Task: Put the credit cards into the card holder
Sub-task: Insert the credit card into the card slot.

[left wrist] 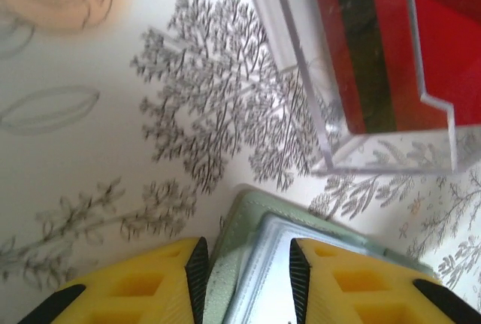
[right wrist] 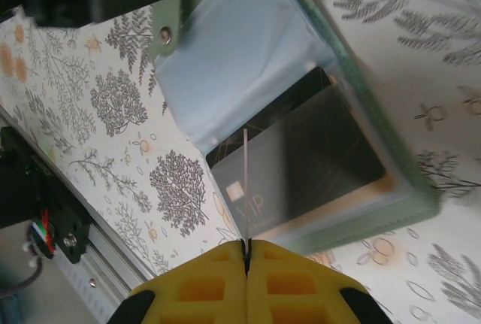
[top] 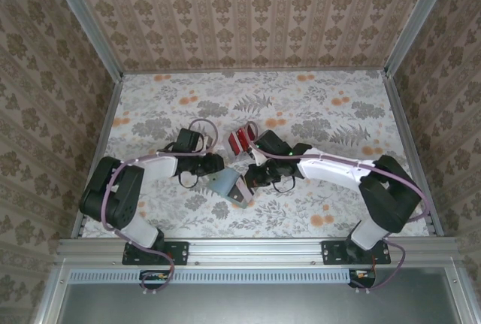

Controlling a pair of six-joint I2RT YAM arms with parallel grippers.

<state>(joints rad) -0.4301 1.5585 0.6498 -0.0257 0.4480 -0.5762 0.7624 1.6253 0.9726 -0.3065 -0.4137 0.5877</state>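
The left gripper [left wrist: 248, 285] is closing at the open card holder [left wrist: 234, 237] near the table's [top: 338, 113] front edge, the right gripper [right wrist: 246, 252] clamped on 1 thin card [right wrist: 246, 181] over it.

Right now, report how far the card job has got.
Done: the card holder is open, with a dark VIP card lying in its pocket. In hand: the left gripper is still closing at the holder's edge, and the right gripper is shut on a thin card seen edge-on over the open holder; its colour cannot be told. Left: the red credit cards sit in the clear stand, not yet loaded.
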